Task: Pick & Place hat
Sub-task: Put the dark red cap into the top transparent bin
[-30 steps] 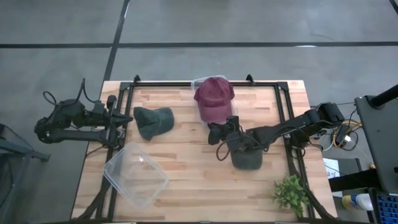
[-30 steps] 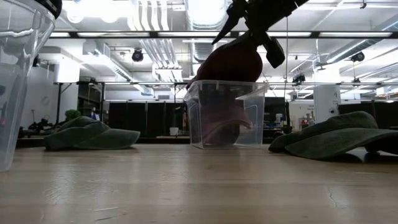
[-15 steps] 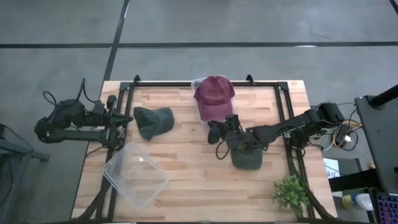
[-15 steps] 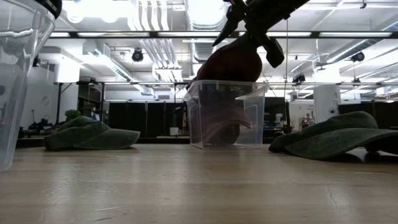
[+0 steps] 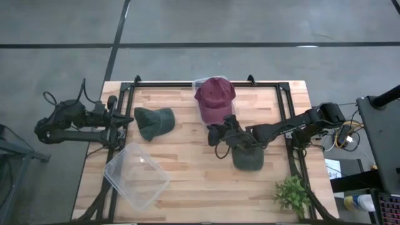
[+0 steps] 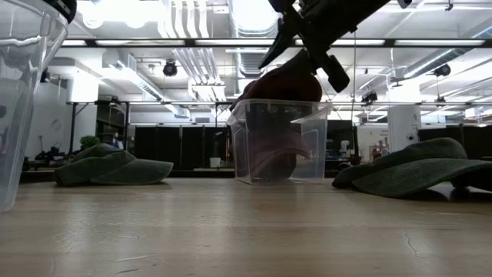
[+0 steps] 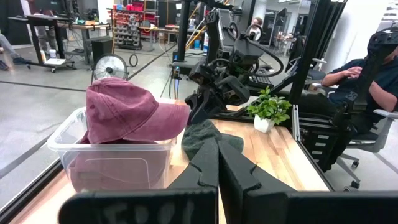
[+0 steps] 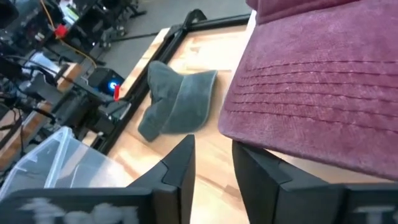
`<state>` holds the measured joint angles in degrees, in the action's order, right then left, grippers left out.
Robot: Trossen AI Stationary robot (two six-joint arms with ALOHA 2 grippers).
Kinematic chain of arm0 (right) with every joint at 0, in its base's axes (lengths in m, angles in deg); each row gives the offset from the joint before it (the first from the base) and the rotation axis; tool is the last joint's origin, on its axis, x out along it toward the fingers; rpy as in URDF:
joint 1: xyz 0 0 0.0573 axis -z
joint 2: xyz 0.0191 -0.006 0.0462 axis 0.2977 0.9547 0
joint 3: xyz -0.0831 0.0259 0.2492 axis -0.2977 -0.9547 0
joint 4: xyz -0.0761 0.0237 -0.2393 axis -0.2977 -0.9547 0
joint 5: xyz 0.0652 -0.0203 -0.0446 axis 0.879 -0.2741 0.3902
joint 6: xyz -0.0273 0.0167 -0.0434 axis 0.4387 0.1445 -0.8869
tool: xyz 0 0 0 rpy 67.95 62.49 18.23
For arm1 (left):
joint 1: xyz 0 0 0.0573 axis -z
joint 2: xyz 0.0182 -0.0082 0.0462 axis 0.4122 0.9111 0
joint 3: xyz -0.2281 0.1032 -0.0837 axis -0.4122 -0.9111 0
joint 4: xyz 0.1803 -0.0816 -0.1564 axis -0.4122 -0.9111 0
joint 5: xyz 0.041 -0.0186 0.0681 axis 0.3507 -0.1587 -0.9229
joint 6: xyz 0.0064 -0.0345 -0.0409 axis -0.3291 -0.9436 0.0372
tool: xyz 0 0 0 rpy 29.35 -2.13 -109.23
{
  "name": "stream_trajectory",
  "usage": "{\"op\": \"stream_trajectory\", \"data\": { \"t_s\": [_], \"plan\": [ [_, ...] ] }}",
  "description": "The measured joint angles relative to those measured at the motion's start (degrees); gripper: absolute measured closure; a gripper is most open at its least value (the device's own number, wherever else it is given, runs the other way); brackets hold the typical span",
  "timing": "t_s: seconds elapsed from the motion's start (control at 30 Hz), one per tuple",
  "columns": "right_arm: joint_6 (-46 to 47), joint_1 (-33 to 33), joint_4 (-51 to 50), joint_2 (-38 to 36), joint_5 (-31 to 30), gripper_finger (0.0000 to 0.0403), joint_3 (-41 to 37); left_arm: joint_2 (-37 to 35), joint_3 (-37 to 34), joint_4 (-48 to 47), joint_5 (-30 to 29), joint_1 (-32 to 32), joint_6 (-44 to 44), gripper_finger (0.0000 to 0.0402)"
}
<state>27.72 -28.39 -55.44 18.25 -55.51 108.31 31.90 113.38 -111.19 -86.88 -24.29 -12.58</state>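
— Where's the maroon cap (image 5: pixel 215 99)?

— Sitting on the clear bin (image 6: pixel 278 141) at the table's far edge, just ahead of the right gripper (image 5: pixel 220 132), whose fingers (image 8: pixel 180 163) are spread with nothing between them. The left gripper (image 5: pixel 120 118) waits at its own table edge, fingers pressed together.

— How will it handle?

— Probably light, soft cloth that folds; the stiffer brim nearest the fingers looks the surest hold.

— Others?

— A green cap (image 5: pixel 153 122) beyond the fingers, another (image 5: pixel 248 157) under the arm.
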Motion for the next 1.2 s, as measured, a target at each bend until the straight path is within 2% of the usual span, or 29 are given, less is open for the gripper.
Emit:
{"op": "stream_trajectory", "data": {
  "t_s": [0.17, 0.3, 0.4, 0.53, 0.77, 1.2],
  "plan": [
    [0.19, 0.45, -0.18, 0.05, 0.10, 0.0255, 0.00, 0.00, -0.01, 0.00, 0.00, 0.01, 0.02, 0.0401],
    [3.73, 1.05, -3.49, -0.01, 1.31, 0.0218, 0.00, 0.00, 0.00, 0.00, 0.00, 0.02, 0.07, 0.0401],
    [1.08, 1.03, -3.70, -0.01, 2.80, 0.0199, 0.00, 0.00, 0.00, 0.00, -0.02, 0.02, 0.09, 0.0401],
    [-1.78, 0.92, -3.54, -0.03, 2.96, 0.0190, 0.01, 0.00, -0.01, 0.00, -0.12, 0.02, 0.09, 0.0401],
    [-0.31, 1.16, -3.48, -0.12, 2.92, 0.0190, 0.50, 0.00, 0.00, 0.00, -0.15, 0.01, 0.09, 0.0401],
    [2.05, 0.81, -3.89, -0.43, 5.93, 0.0155, 0.98, 0.00, 0.00, 0.00, -0.17, 0.02, 0.07, 0.0401]
  ]
}}
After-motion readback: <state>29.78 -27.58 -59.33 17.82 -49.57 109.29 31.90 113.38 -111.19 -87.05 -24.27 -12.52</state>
